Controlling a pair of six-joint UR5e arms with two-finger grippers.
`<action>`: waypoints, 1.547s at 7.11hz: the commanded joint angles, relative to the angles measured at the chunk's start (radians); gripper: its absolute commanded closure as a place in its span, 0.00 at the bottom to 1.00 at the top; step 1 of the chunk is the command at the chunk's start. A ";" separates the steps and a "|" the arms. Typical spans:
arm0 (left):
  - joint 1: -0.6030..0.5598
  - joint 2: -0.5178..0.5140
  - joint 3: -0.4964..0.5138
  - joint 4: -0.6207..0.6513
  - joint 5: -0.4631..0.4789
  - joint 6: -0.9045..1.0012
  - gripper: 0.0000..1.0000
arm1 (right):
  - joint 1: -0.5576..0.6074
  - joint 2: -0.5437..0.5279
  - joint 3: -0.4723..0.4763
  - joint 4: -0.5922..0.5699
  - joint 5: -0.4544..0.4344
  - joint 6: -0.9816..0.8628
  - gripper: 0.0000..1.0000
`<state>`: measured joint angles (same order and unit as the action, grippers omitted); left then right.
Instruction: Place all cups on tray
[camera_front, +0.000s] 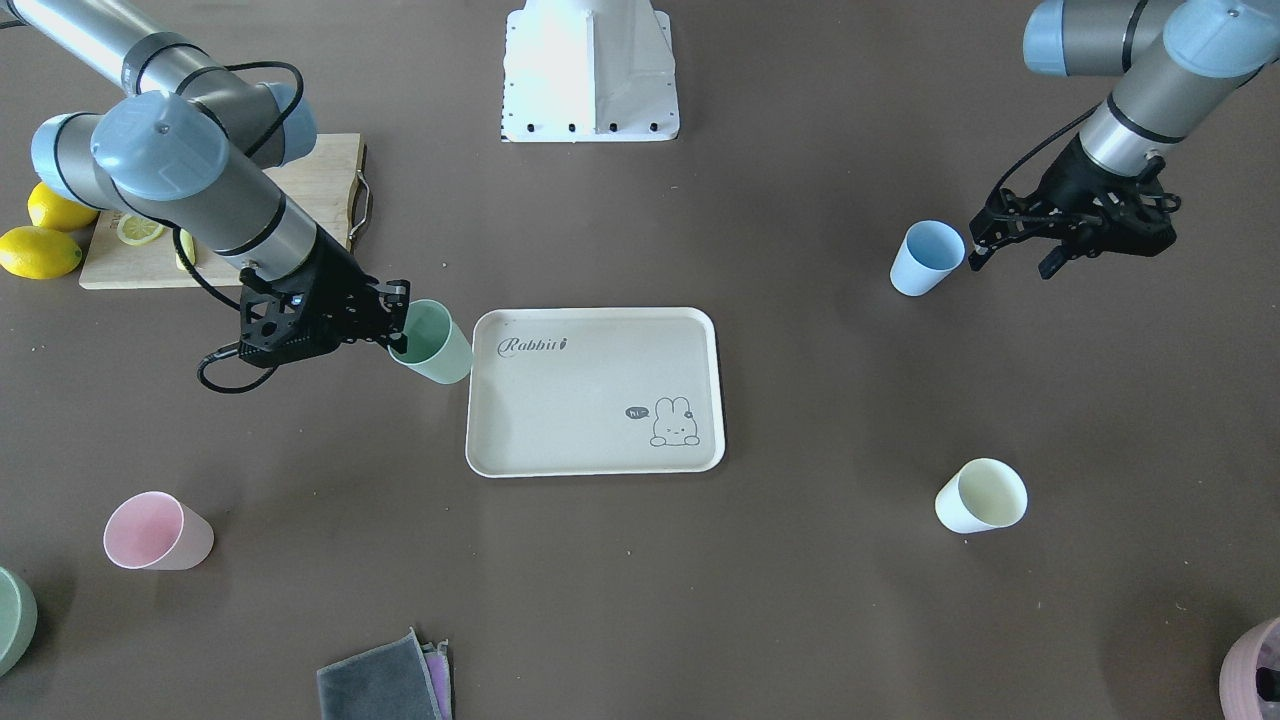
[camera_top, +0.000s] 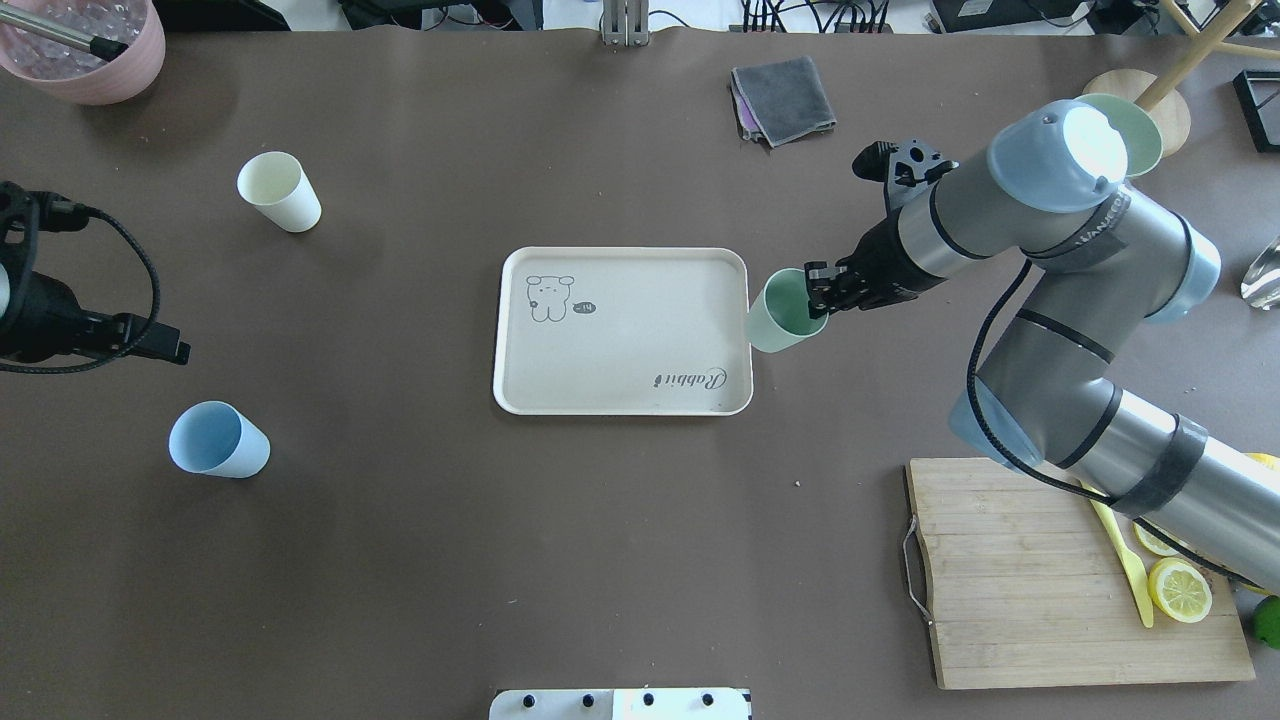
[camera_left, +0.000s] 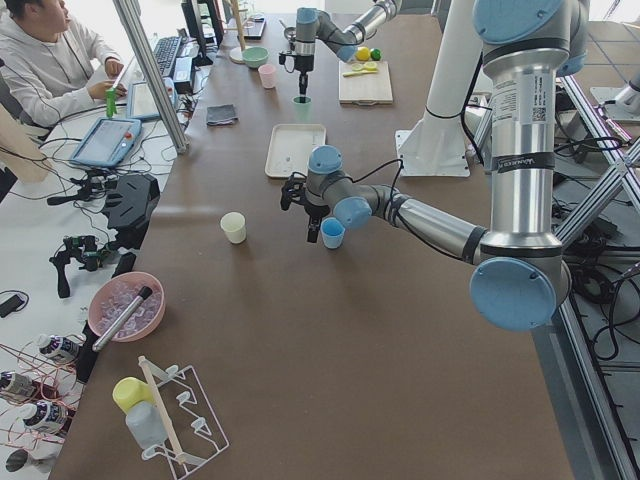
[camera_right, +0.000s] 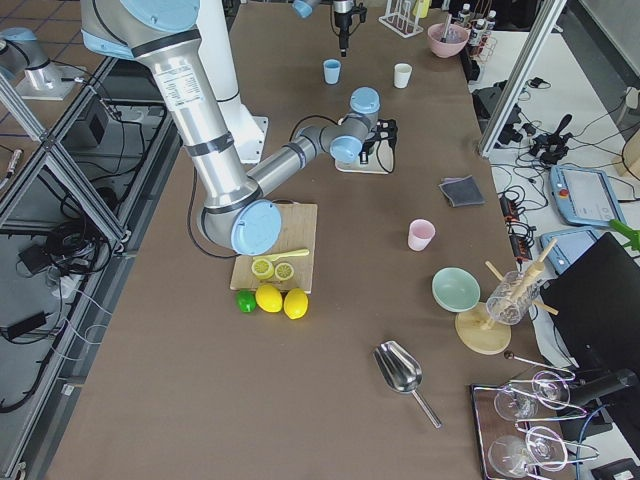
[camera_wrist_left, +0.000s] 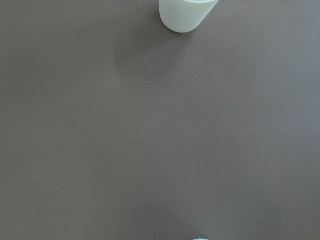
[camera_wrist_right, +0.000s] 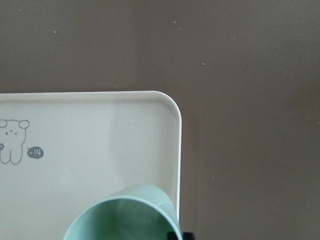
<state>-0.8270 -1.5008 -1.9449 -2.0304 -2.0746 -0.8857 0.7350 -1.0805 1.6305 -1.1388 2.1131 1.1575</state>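
The cream-beige tray (camera_front: 590, 400) with "Rabbit" lettering lies mid-table and is bare; it also shows in the overhead view (camera_top: 620, 340). My right gripper (camera_front: 400, 318) is shut on the rim of the pale green cup (camera_front: 432, 342), held tilted at the tray's short edge, its rim overlapping that edge in the right wrist view (camera_wrist_right: 125, 215). My left gripper (camera_front: 1010, 262) is open and empty, just beside the light blue cup (camera_front: 927, 258). The cream-yellow cup (camera_front: 982, 495) and the pink cup (camera_front: 157, 531) stand on the table, apart from the tray.
A wooden cutting board (camera_top: 1020, 570) with lemon slices and a knife lies on my right. A grey cloth (camera_top: 785, 95) lies at the far edge. A pink bowl (camera_top: 85, 50) and a green bowl (camera_front: 10, 620) sit at the far corners.
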 joint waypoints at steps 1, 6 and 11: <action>0.074 0.002 0.014 -0.001 0.019 -0.001 0.08 | -0.043 0.057 -0.046 -0.005 -0.041 0.031 1.00; 0.089 -0.042 0.020 -0.001 0.019 -0.034 1.00 | -0.097 0.083 -0.054 -0.012 -0.107 0.088 0.56; 0.109 -0.753 0.238 0.421 0.108 -0.239 1.00 | 0.059 0.062 0.009 -0.119 0.012 0.048 0.00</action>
<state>-0.7254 -2.0755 -1.8038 -1.7044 -2.0042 -1.1141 0.7185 -0.9946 1.6245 -1.2306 2.0515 1.2278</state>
